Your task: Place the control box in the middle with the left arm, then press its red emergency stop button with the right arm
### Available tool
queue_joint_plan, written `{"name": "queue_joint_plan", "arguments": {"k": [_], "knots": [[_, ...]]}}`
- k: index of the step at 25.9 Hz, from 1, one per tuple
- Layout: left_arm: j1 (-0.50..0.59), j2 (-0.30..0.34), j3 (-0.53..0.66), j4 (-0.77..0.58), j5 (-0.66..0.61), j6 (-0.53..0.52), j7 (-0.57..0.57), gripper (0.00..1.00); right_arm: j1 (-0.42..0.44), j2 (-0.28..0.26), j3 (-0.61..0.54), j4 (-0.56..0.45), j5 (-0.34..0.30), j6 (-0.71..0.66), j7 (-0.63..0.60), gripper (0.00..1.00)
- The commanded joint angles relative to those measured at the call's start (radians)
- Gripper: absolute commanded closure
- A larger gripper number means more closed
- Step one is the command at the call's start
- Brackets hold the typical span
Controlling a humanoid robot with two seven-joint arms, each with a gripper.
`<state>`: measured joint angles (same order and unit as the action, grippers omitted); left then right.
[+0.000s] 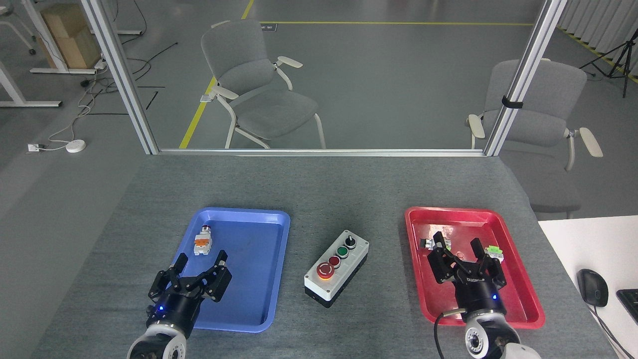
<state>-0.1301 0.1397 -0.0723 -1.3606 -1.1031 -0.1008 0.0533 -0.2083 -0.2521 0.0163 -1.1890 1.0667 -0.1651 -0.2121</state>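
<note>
Both our grippers hang open and empty; the control box (337,267) sits mid-table between the trays.

Our left gripper (199,264) gapes over the glossy blue tray (259,219), our right gripper (461,254) over the red tray (518,289). A careless swing could nudge the smooth grey box across the felt-like cloth, or knock its domed red button (325,269).

A matt grey cloth (319,189) with a coarse weave covers the table. The red tray (518,294) is glossy plastic, catching white glare; the blue tray (249,279) looks smoother and duller. The control box (335,267) has a satin light-grey plastic shell, and brushed metal posts (122,80) frame the far edge.
</note>
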Motion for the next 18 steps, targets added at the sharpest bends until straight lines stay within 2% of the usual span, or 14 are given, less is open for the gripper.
{"name": "queue_joint_plan", "arguments": {"k": [1, 3, 6, 8, 12, 16, 18], "knots": [[0.000, 0.000, 0.000, 0.000, 0.000, 0.000, 0.000, 0.01, 0.052, 0.050, -0.027, -0.037, 0.010, 0.015, 0.002, 0.01], [0.000, 0.000, 0.000, 0.000, -0.001, 0.000, 0.000, 0.01, 0.053, 0.054, -0.027, -0.037, 0.024, 0.022, 0.002, 0.01], [0.000, 0.000, 0.000, 0.000, 0.000, 0.000, 0.000, 0.01, 0.052, 0.085, -0.024, -0.037, 0.107, 0.107, 0.017, 0.01], [0.000, 0.000, 0.000, 0.000, 0.000, 0.000, 0.000, 0.01, 0.052, 0.099, -0.022, -0.037, 0.141, 0.167, 0.023, 0.01], [0.000, 0.000, 0.000, 0.000, 0.000, 0.000, 0.000, 0.01, 0.052, 0.086, -0.024, -0.038, 0.134, 0.156, 0.019, 0.01], [0.000, 0.000, 0.000, 0.000, 0.000, 0.000, 0.000, 0.01, 0.052, 0.040, -0.045, -0.038, 0.134, 0.042, 0.016, 0.01], [0.000, 0.000, 0.000, 0.000, 0.000, 0.000, 0.000, 0.01, 0.050, 0.036, -0.062, -0.038, 0.133, 0.004, 0.014, 0.01]]}}
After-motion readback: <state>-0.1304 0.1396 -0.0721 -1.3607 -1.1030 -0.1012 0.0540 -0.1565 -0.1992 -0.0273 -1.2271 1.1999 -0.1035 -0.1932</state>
